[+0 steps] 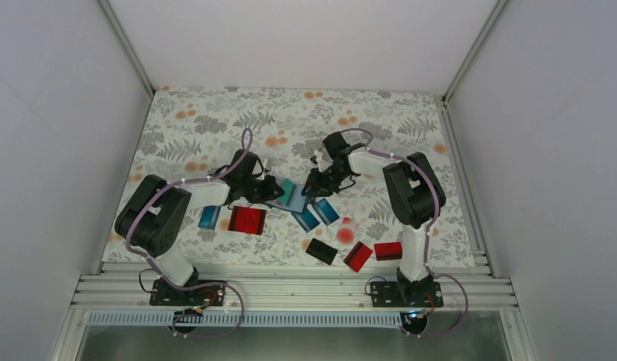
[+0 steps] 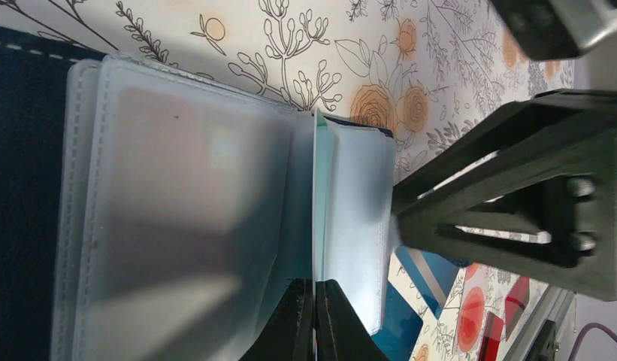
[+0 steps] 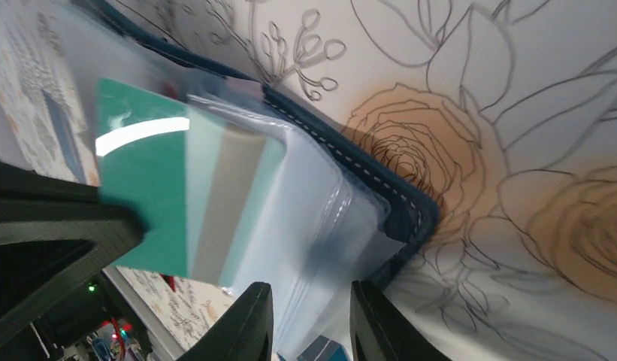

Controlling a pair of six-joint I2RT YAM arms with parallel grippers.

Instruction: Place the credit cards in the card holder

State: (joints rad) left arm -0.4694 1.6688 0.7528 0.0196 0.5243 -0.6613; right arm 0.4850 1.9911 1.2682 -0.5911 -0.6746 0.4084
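The card holder (image 3: pixel 410 203) is seen lying open on the flower-patterned table (image 1: pixel 215 120), at the centre of the top view between the two arms, its navy cover edged with pale stitching and its clear pocket leaves fanned out. A teal card (image 3: pixel 140 195) is pushed partway into one leaf, with its bare end left sticking out toward the left of the right wrist view. The left gripper (image 2: pixel 314 320) is clamped tight on that card, which is seen edge-on between the fingers at the bottom of the left wrist view. The right gripper (image 3: pixel 311 323) is set with its jaws narrowly apart on either side of the pocket leaves at the holder's edge; whether they are pinched cannot be told. The other credit cards (image 1: pixel 247 219), red, blue and black, are scattered below the holder in the top view, and a clear piece with a red dot (image 1: pixel 346 235) is placed among those at lower right.
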